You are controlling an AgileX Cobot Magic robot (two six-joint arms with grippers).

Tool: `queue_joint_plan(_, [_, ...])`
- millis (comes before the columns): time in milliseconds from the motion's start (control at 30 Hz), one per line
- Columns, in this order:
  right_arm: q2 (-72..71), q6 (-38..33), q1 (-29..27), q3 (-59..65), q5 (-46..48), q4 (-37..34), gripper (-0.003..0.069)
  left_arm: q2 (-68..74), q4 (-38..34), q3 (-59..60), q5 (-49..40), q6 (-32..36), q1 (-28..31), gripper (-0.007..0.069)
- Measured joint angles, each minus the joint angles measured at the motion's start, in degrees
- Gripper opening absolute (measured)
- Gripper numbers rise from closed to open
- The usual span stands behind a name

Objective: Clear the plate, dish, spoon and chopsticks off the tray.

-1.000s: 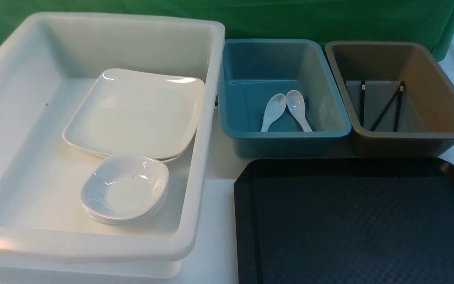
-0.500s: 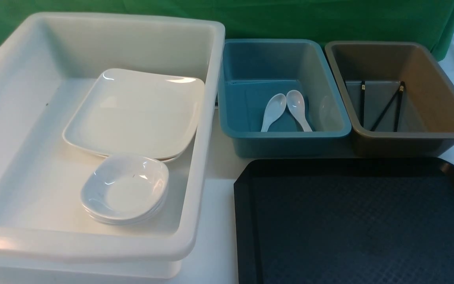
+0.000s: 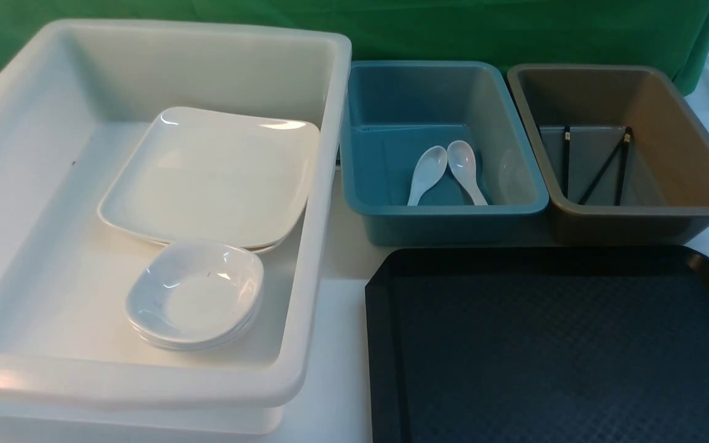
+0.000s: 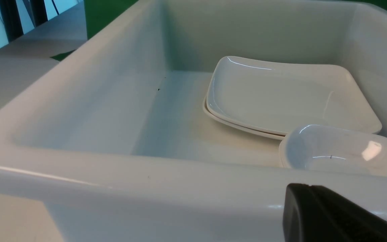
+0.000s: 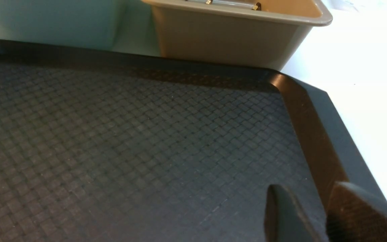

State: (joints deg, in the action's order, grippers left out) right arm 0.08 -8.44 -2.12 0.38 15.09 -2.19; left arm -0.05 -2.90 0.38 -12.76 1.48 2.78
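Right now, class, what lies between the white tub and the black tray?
Only bare white tabletop separates the white tub from the black tray, as the front view shows.

- Soft, even light from above; my front view is bright, a little hazy and low in contrast.
- Glare streaks sit on the plate (image 3: 210,175) rim and the small dish (image 3: 197,294).
- The worktop (image 5: 364,67) beside the tray (image 5: 314,141) blows out to white.
- My left tool (image 4: 331,215) and right tool (image 5: 314,215) are dark, close and blurred.

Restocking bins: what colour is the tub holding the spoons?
Teal tub, holding both white spoons; clearest in the front view.
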Motion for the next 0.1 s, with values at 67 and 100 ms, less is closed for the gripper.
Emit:
queue_joint_plan(67, [0.0, 0.0, 0.0, 0.0, 0.0, 0.0, 0.0238, 0.0, 0.0, 0.0, 0.0, 0.0, 0.0, 0.0004])
queue_joint_plan(100, [0.0, 0.0, 0.0, 0.0, 0.0, 0.0, 0.0238, 0.0, 0.0, 0.0, 0.0, 0.0, 0.0, 0.0004])
